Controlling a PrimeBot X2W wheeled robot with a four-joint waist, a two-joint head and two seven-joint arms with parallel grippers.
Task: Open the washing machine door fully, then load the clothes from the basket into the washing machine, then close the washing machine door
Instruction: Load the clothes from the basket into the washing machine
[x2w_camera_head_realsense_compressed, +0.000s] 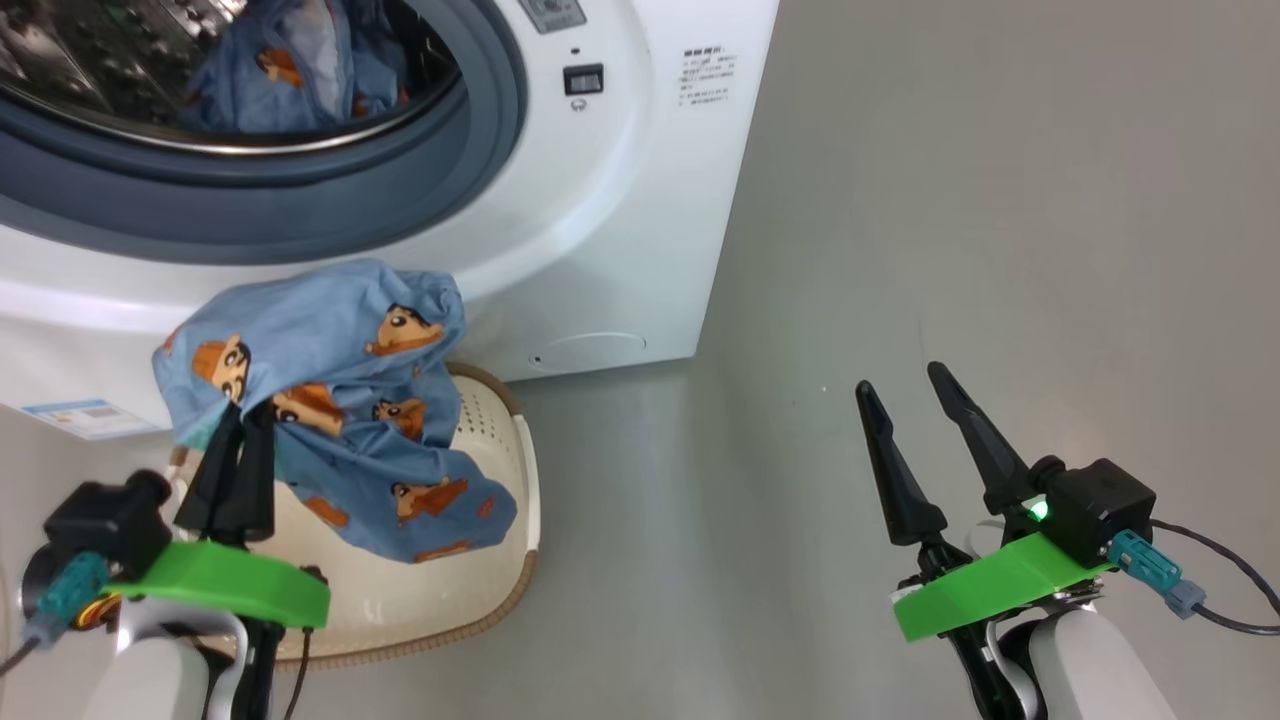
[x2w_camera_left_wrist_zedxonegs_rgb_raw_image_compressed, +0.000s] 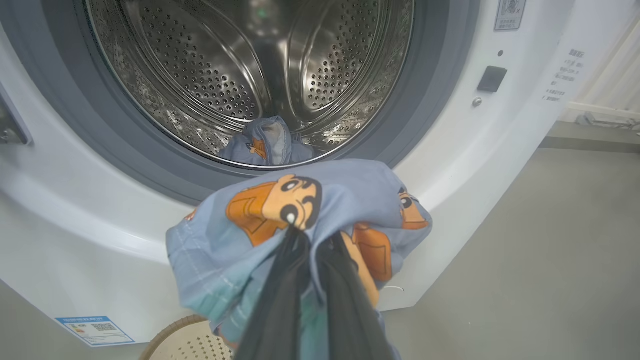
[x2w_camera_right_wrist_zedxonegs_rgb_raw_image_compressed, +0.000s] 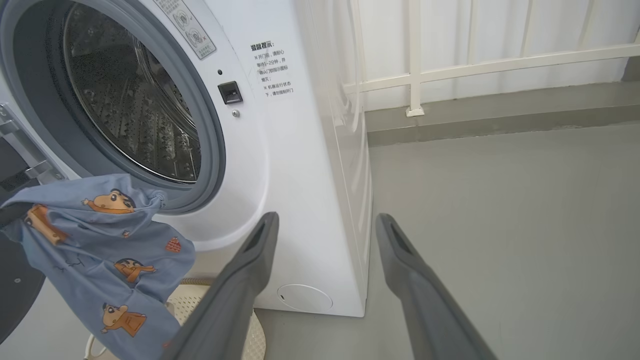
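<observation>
While the left hand (x2w_camera_head_realsense_compressed: 248, 420) was clamped on the clothes (x2w_camera_head_realsense_compressed: 340, 330), hanging just above the basket (x2w_camera_head_realsense_compressed: 497, 440) and below the washing machine (x2w_camera_head_realsense_compressed: 620, 230) mouth ahead, the trailing folds could, I judged, catch on its rubber ring (x2w_camera_head_realsense_compressed: 300, 190) and pull free; the right hand (x2w_camera_head_realsense_compressed: 898, 376) stood wide.

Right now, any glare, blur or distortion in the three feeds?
Head view: even soft light, sharp, faint sheen on the washing machine. Left wrist view: bright glare in the steel drum; left gripper blurred, too near the lens. Right wrist view: right gripper soft-edged, railing verticals lean, wide-angle.
</observation>
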